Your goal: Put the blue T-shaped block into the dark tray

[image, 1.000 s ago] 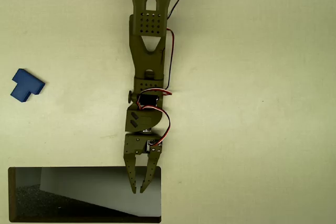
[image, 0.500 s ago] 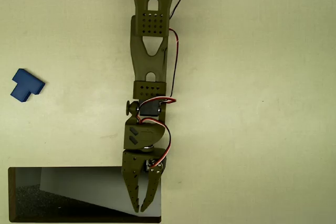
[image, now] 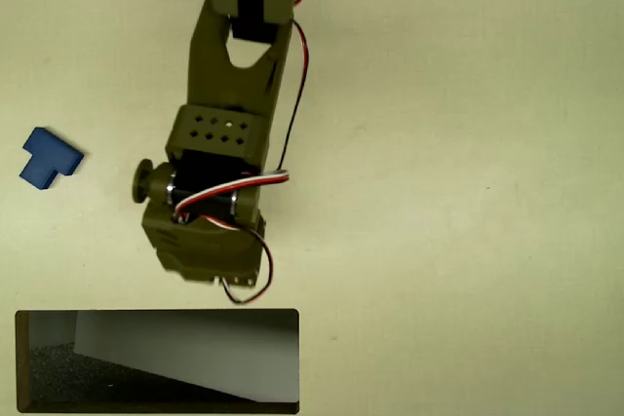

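Seen from overhead, the olive-green arm (image: 219, 143) has swung up and toward the left, off the wide dark-rimmed tray (image: 156, 362) at the pale desk's (image: 468, 192) lower-left corner, probably heading for the pickup. The small flat blue T-shaped block (image: 49, 158) lies unmoved near the desk's left edge, well apart from the tray. The pincer is hidden beneath the wrist housing, so I cannot tell whether it is open or closed.
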